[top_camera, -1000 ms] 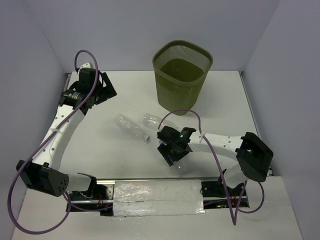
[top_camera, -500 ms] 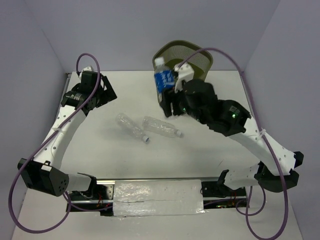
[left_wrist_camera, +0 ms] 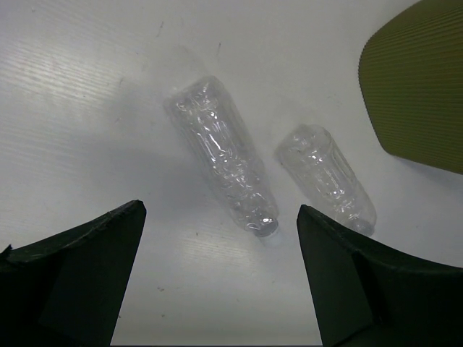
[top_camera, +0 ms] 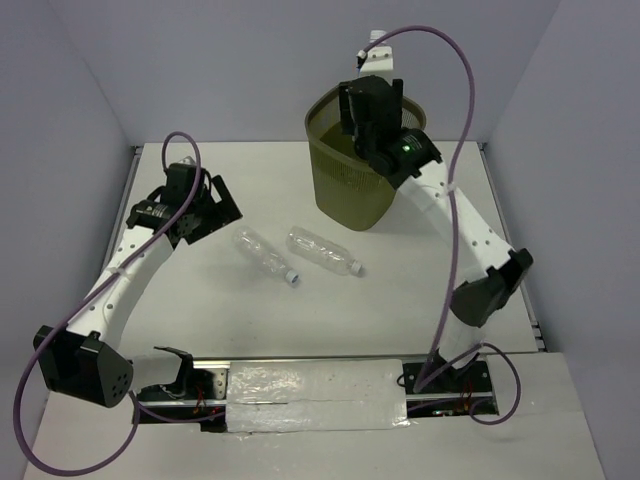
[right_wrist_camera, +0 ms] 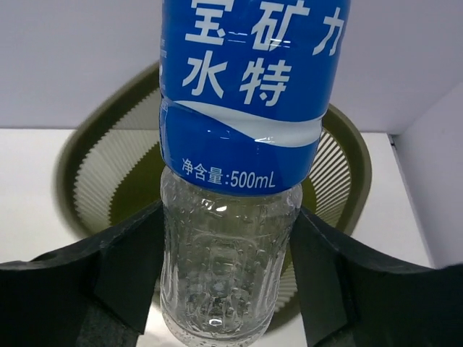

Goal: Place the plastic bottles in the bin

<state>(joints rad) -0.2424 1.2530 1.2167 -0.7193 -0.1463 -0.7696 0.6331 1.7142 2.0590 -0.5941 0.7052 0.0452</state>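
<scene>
I've got the right gripper (right_wrist_camera: 226, 285) clamped on the blue-labelled bottle (right_wrist_camera: 249, 101), poised right over the mesh bin (right_wrist_camera: 87, 181) mouth, while the left gripper (left_wrist_camera: 217, 278) hangs jaws apart above two clear bottles (left_wrist_camera: 224, 155) lying left of that bin.

Blue-label bottle (right_wrist_camera: 246, 144): clear, crinkled, held over bin (top_camera: 345, 190) mouth.
Bin: olive mesh, upright.
Left clear bottle (top_camera: 262, 255), right clear bottle (top_camera: 322, 250): lying on sides on desk (top_camera: 420, 280), close together, near bin base.
</scene>
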